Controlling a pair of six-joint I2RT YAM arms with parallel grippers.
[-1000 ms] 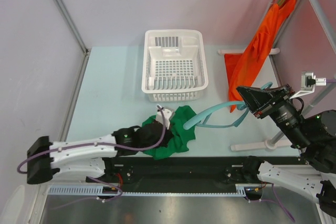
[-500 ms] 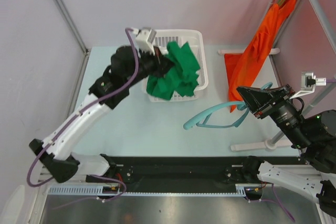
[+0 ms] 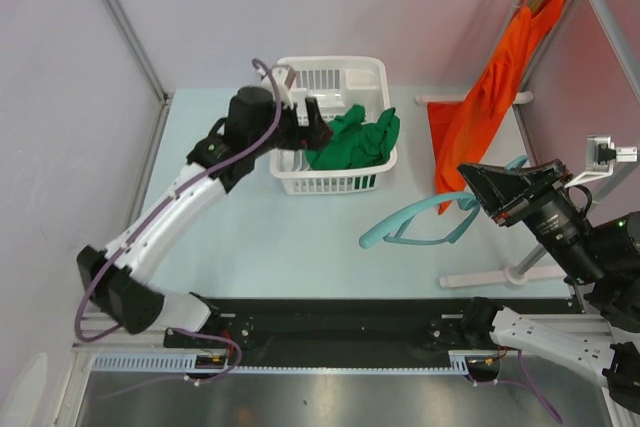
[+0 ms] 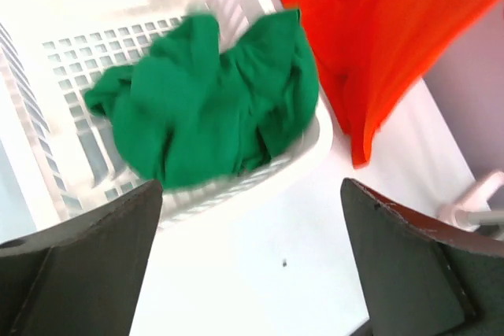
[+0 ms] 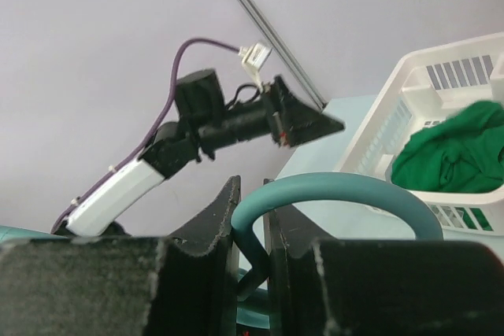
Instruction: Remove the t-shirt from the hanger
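The green t-shirt point(image 3: 355, 139) lies crumpled inside the white basket point(image 3: 330, 65), off the hanger. In the left wrist view the t-shirt point(image 4: 209, 100) fills the basket's right half point(image 4: 307, 143). My left gripper point(image 3: 312, 119) hovers just left of it, open and empty point(image 4: 252, 194). The bare teal hanger point(image 3: 415, 212) is raised over the table at the right, with my right gripper point(image 3: 470, 197) shut on its hook end. In the right wrist view the jaws point(image 5: 250, 194) pinch the hanger's curved tube point(image 5: 339, 190); the t-shirt point(image 5: 449, 151) shows in the basket beyond.
An orange garment point(image 3: 490, 87) hangs from the metal rack at the right, its hem near the basket's right side point(image 4: 378, 45). The rack's white foot point(image 3: 490, 277) lies on the table under the right arm. Walls and metal poles close in the sides.
My left arm carried the green t-shirt from the table's front up to the basket and let it go, jaws opening. The right gripper with the hanger barely moved.
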